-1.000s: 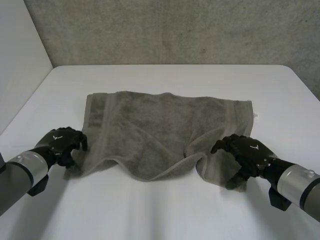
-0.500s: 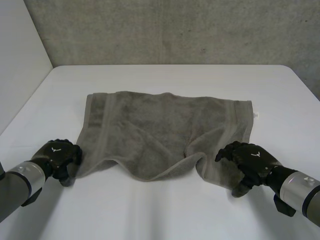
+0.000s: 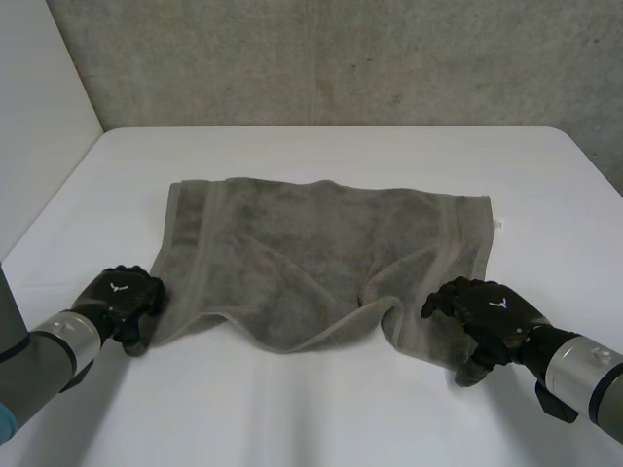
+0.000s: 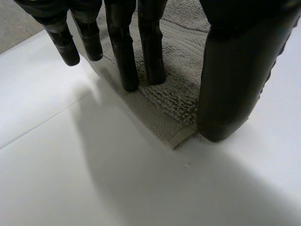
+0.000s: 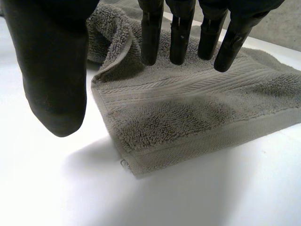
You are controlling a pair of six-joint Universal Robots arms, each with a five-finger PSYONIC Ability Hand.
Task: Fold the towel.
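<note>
A grey-brown towel (image 3: 311, 243) lies spread on the white table (image 3: 321, 418), its near edge rumpled into a raised fold at the middle. My left hand (image 3: 122, 300) is at the near left corner. In the left wrist view two straight fingers (image 4: 124, 56) touch the towel (image 4: 178, 94) just inside that corner, and the thumb (image 4: 235, 70) stands at its edge. My right hand (image 3: 487, 311) hovers over the near right corner. In the right wrist view its straight fingers (image 5: 178, 28) hang above the towel (image 5: 188, 117) and its thumb (image 5: 51, 70) is off the cloth, over the table.
A grey wall rises behind the table's far edge, and a pale wall stands along its left side. Bare white tabletop surrounds the towel on every side, with a broad strip between the towel and the near edge.
Both hands have drawn back toward the near edge of the table and settled lower at the towel's near corners. The towel itself has not shifted.
</note>
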